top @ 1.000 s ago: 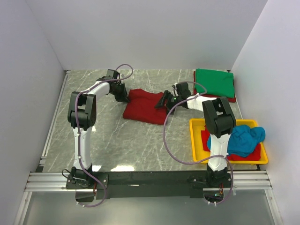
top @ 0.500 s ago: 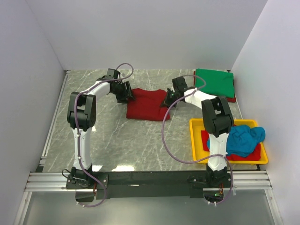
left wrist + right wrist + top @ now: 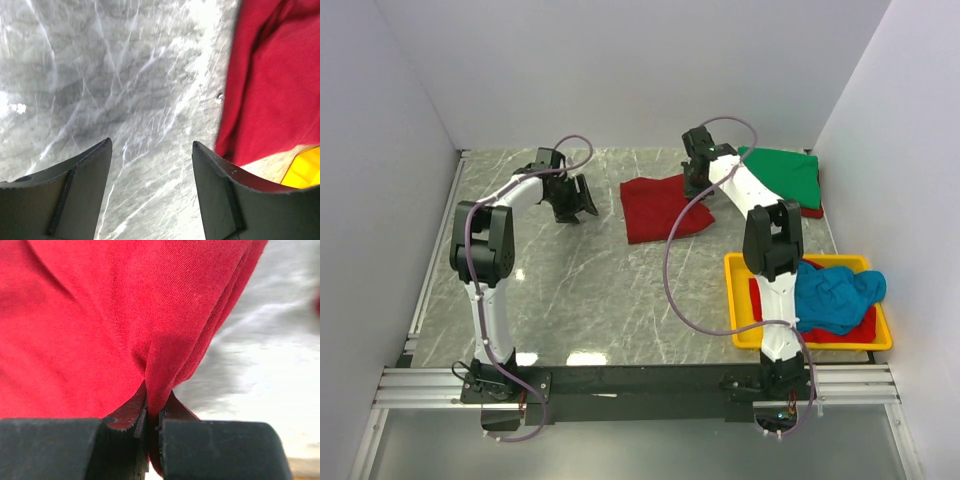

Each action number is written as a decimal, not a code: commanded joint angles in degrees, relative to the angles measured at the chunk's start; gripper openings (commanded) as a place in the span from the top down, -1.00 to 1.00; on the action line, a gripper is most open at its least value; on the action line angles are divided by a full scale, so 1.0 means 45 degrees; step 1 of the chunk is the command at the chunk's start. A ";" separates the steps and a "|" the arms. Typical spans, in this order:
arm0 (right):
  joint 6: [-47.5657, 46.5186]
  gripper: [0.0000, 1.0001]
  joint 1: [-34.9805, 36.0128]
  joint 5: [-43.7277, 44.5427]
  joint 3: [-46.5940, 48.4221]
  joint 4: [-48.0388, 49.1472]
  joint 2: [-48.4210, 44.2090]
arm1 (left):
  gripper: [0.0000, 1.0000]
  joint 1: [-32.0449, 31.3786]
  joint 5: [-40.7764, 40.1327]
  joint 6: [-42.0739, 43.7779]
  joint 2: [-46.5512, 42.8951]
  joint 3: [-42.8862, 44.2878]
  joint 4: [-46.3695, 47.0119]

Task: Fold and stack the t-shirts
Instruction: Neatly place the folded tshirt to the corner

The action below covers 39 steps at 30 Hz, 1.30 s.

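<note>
You've got the R gripper (image 3: 152, 410) clamped shut on 1 fold at the far-right corner of the dark red t-shirt (image 3: 655, 208), which lies on the table (image 3: 570, 290) beside the folded green t-shirt (image 3: 782, 175), while your L gripper (image 3: 150, 150) hangs open just left of the red cloth, not touching.

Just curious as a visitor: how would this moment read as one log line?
left gripper: open, empty | right gripper: shut on dark red cloth t-shirt
</note>
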 commanded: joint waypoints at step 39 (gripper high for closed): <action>-0.4437 1.00 -0.2046 0.6955 0.5515 0.0407 0.0236 | -0.42 0.0484 -0.1130 -0.1310 -0.2277 -0.4134 0.1197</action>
